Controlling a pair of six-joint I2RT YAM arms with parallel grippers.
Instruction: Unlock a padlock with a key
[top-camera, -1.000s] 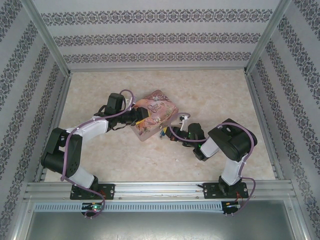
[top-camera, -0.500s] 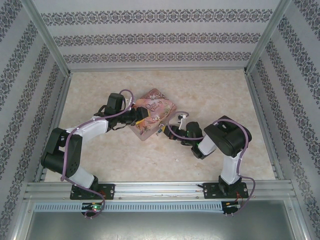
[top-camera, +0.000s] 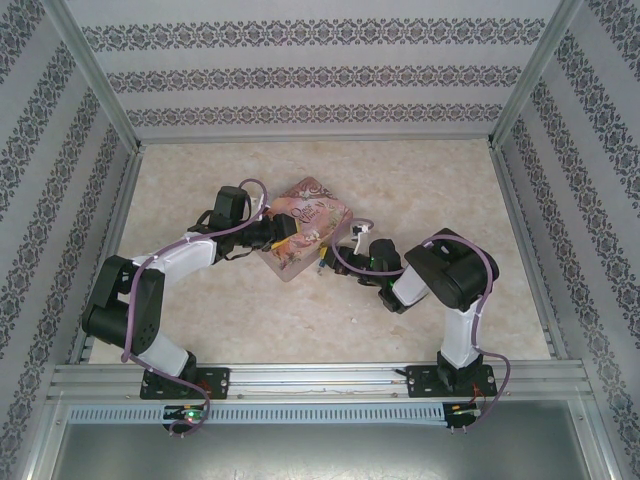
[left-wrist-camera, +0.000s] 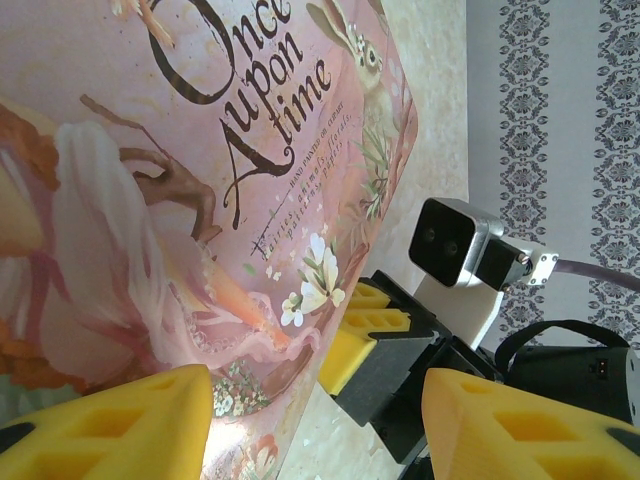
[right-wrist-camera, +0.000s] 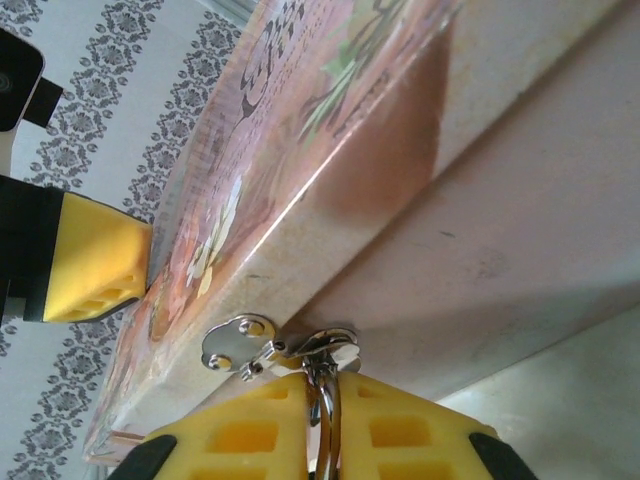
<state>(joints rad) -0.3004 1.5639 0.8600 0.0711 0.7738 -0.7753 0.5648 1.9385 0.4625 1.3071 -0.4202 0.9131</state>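
Yellow foam pads of the right gripper (right-wrist-camera: 322, 420) are pressing together at the bottom of the right wrist view, pinching the thin silver shackle of the padlock (right-wrist-camera: 321, 380) between them. The lock's body is sitting hidden behind the pads, so its colour is not showing. Just beyond the fingertips, the shackle is hooking into a small silver clasp (right-wrist-camera: 238, 345) riveted to the edge of the pink tin (right-wrist-camera: 300, 130). Further along the tin's lid, one yellow finger (right-wrist-camera: 90, 265) of the left gripper (top-camera: 284, 238) is reaching in from the opposite side, its tip looking to be right at the lid, though contact is hard to judge.

From the left wrist camera, that gripper's two pads are standing spread wide. One is overlapping the lower corner of the illustrated lid and the other is well off to the side. Between them, past the tin's edge, the right gripper's black-and-yellow fingers and its grey wrist camera (left-wrist-camera: 455, 240) are facing back.

From above, both arms are bending inward over the pale marbled table (top-camera: 420, 190), the left one closing on the tin from the left and the right one from the right. The padlock is too small to make out there. Beyond, the patterned striped back wall (top-camera: 320, 75) is closing off the workspace.
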